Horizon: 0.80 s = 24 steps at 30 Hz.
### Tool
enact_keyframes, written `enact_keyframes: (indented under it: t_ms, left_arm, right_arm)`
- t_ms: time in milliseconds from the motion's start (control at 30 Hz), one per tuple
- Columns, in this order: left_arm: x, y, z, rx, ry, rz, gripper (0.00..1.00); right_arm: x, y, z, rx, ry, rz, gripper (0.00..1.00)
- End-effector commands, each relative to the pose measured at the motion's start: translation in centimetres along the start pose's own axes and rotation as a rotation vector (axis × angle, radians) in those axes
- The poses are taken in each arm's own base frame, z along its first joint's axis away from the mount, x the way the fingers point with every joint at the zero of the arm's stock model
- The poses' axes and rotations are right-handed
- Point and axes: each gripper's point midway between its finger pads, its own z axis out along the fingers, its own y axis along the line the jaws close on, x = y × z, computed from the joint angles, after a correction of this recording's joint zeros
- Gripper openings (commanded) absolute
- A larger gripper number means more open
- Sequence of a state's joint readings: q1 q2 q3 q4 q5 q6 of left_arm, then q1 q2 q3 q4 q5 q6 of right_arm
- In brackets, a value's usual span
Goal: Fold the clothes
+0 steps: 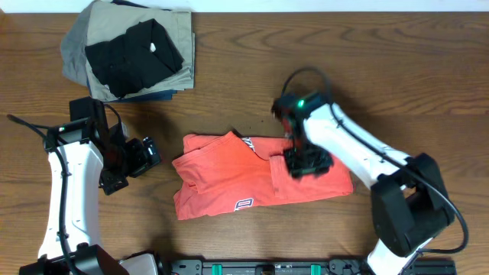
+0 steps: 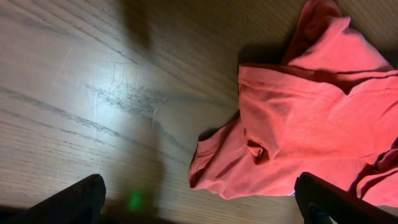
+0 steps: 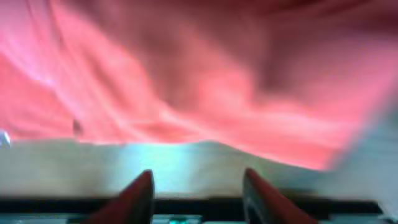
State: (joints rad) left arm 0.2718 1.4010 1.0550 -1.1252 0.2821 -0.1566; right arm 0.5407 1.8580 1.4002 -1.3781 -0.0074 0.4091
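The coral-red T-shirt [image 1: 237, 183] lies partly folded and rumpled at the table's middle, with white-outlined lettering near its front edge. In the left wrist view its crumpled left edge [image 2: 298, 124] fills the right side. My left gripper [image 1: 141, 156] is open and empty just left of the shirt, its fingers [image 2: 199, 205] wide apart over bare wood. My right gripper [image 1: 308, 162] hovers over the shirt's right part. In the blurred right wrist view its fingers [image 3: 199, 186] are apart with nothing between them, and the shirt [image 3: 186, 74] fills the upper frame.
A stack of folded garments [image 1: 130, 50], black on khaki and grey, sits at the back left. A black rail [image 1: 252, 267] runs along the wooden table's [image 1: 397, 69] front edge.
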Motion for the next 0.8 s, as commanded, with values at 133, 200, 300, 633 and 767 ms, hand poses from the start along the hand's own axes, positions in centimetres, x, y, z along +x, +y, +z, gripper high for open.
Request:
enact_keyframes:
  t_ms: [133,200,300,633,767]
  left_arm:
    - [0.2,0.0,0.2,-0.002,0.014,0.006,0.98]
    - [0.2,0.0,0.2,-0.001,0.014,0.006,0.98]
    - [0.2,0.0,0.2,-0.001,0.013,0.006,0.98]
    - [-0.1,-0.1,0.2,0.002,0.0,0.009,0.98]
    - [-0.1,-0.1,0.2,0.002,0.0,0.009,0.98]
  right_arm:
    - [-3.1,-6.7,-3.0,0.099,-0.091,0.192,0.81]
    - [-2.9,-8.1,-2.5,0.086,-0.064,0.244,0.69]
    - [-2.4,-9.4,-1.5,0.059,-0.018,0.289,0.29]
    - [-3.3,-7.0,5.5,-0.099,-0.036,0.186,0.25]
    - [-4.0,-7.5,7.9,-0.123,-0.078,0.229,0.26]
